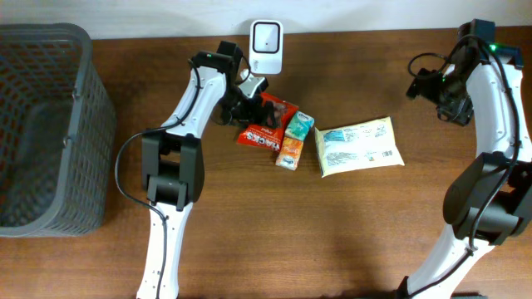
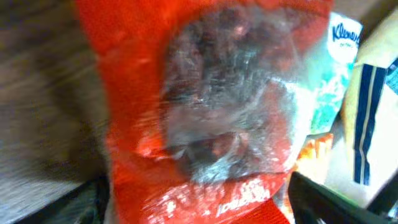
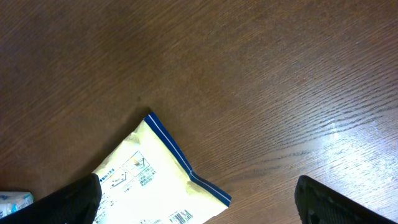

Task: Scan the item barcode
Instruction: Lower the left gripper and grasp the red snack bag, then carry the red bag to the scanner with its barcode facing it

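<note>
Overhead, the left end effector (image 1: 249, 106) sits directly over the far-left part of the red snack bag (image 1: 268, 124). The bag lies flat on the worktop (image 1: 249, 224), just in front of the white scanner (image 1: 266, 37). It touches a small tissue pack (image 1: 300, 124) on its right, and an orange packet (image 1: 289, 153) lies against that pack's front end.

In the left wrist view the bag (image 2: 205, 112) fills the frame. Its long axis runs up and down the picture, and the two dark fingers (image 2: 329, 202) stand at the bottom corners, one on each side of the bag's narrow width. The left end effector (image 2: 199, 202) is closed on the bag, and the film is pinched and creased. I take it as gripping, closed across the short side.

The right end effector (image 1: 436, 87) hangs well off to the right, beyond a cream pouch (image 1: 357, 146). It is released, and only bare worktop and the pouch's corner (image 3: 155, 174) show between its fingers. The left arm is clearly the nearer one.

No barcode shows on the bag's upper face, so it probably needs turning once lifted. The scanner stands only a short way behind the bag.
</note>
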Robot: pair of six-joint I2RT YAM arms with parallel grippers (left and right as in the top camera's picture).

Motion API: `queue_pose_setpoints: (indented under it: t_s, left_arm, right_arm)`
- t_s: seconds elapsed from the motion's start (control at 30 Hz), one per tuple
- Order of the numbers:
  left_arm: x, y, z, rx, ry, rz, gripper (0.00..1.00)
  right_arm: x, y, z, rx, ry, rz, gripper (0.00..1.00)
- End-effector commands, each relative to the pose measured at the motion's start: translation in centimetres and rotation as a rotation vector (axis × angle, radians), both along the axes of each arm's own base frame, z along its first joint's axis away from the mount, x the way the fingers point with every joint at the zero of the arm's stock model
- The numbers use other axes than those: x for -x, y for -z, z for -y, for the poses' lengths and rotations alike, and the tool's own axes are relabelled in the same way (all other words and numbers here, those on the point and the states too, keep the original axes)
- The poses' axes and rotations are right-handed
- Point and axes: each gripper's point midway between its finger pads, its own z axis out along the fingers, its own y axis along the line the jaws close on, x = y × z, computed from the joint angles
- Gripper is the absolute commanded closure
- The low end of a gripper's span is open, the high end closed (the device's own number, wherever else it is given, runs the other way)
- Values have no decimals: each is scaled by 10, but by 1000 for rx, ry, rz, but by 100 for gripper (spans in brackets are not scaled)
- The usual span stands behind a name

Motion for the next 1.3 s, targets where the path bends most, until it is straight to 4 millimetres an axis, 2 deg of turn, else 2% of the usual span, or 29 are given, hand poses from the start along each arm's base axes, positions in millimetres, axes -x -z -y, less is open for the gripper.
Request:
queue_pose_setpoints:
  t_s: [0.0,0.1,0.13,0.2,0.3,0.4,0.47,0.5,0.53,0.67,0.73,0.8,0.93,1.03,1.13,1.27]
  left_arm:
    - [11,3,13,43,44,-22,29]
    - [11,5,13,25,51,-10,39]
    - [6,9,9,-6,50,15,60]
    - [4,11,6,-30,49,25,73]
    - [1,17,-6,-109,44,42,100]
    - [-7,24,-39,-275,-59,34,100]
    - [-15,21,-75,-434,-145,46,100]
    - [-21,14,-97,-528,-202,64,100]
    - [-25,8,-111,-588,-236,80,100]
    - [-45,-36,-174,-868,-404,203,100]
    - [-52,-62,-197,-986,-478,274,100]
    - [-57,-79,-215,-1101,-530,343,100]
    - [-63,-101,-234,-1254,-659,459,100]
    - [-66,-101,-234,-1256,-668,474,100]
    - [-59,-89,-231,-1269,-631,441,100]
    - [-41,-58,-220,-1320,-525,374,100]
  right_arm:
    - [-2,-5,3,16,4,12,1]
    - [-2,-5,3,16,4,12,1]
    - [-2,-5,3,16,3,12,1]
    - [-2,-5,3,16,4,12,1]
    - [-2,-5,3,16,4,12,1]
    - [-2,-5,3,16,4,12,1]
    - [-2,-5,3,16,3,12,1]
    - [-2,-5,3,16,4,12,1]
    - [-2,-5,3,16,3,12,1]
    - [-2,-5,3,16,4,12,1]
    - [-2,-5,3,16,4,12,1]
    - [-2,-5,3,16,4,12,1]
    - [-2,-5,3,16,4,12,1]
    - [-2,-5,3,16,4,12,1]
    - [-2,-5,3,16,4,12,1]
    - [-2,-5,3,16,4,12,1]
